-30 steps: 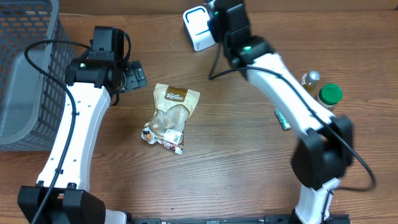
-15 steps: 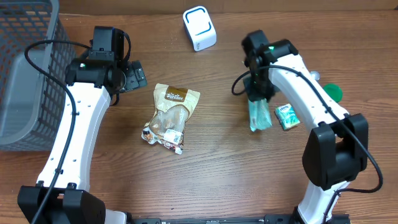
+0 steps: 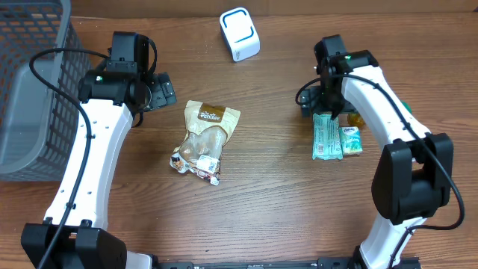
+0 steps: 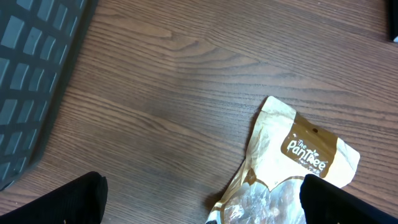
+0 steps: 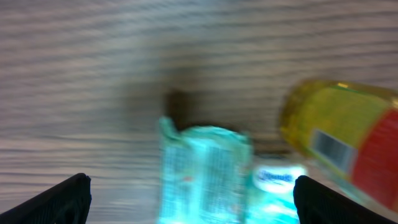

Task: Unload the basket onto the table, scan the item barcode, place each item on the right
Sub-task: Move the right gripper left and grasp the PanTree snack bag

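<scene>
Beside the yellow bottle (image 5: 336, 143), a teal packet (image 3: 326, 136) lies under the right gripper (image 5: 189, 193), jaws spread wide. The left gripper (image 4: 202, 190) hangs released near the snack pouch (image 3: 203, 140).

The basket (image 3: 33, 45), left of the snack bag (image 3: 203, 142), runs off the top and side edges in the view from above. In the left wrist view the snack bag's lower part is cut off. Far right of the snack bag, the right arm (image 3: 373, 90) hides most of the yellow bottle (image 5: 341, 140). The right wrist view is all blurry: the teal pack (image 5: 202, 177) looks smeared, its words cannot be read, and the bottle runs off the side.
</scene>
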